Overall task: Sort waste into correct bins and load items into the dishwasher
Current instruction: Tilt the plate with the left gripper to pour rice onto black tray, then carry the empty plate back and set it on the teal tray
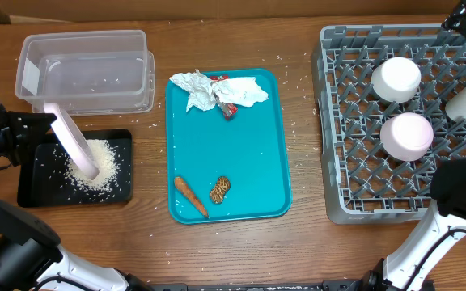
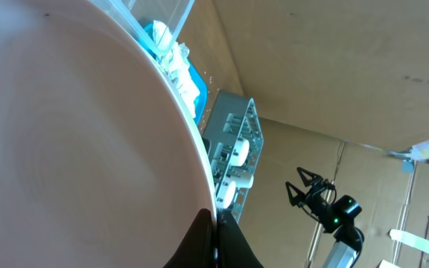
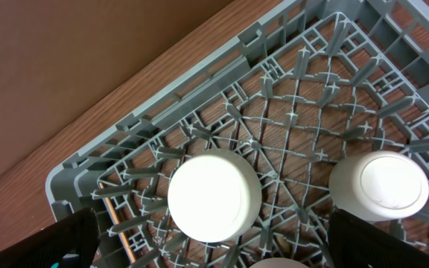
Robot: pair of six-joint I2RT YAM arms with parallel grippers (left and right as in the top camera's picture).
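Plate [image 1: 75, 145] tilts over black tray [image 1: 35, 190], rim pinched tight in left hand [image 1: 43, 129]; right hand [image 3: 214, 242] spread wide above rack [image 1: 330, 121].

The plate [image 2: 73, 134] fills the left side of the left wrist view, out of focus and cut off at the left, top and bottom; the left gripper [image 2: 213, 249] is just a dark sliver at its rim. In the right wrist view the right gripper [image 3: 229, 249] shows only as blurred dark fingertips [image 3: 69, 242] in the bottom corners. Overhead, the right arm [image 1: 459, 190] covers the dish rack's [image 1: 354, 121] near corner
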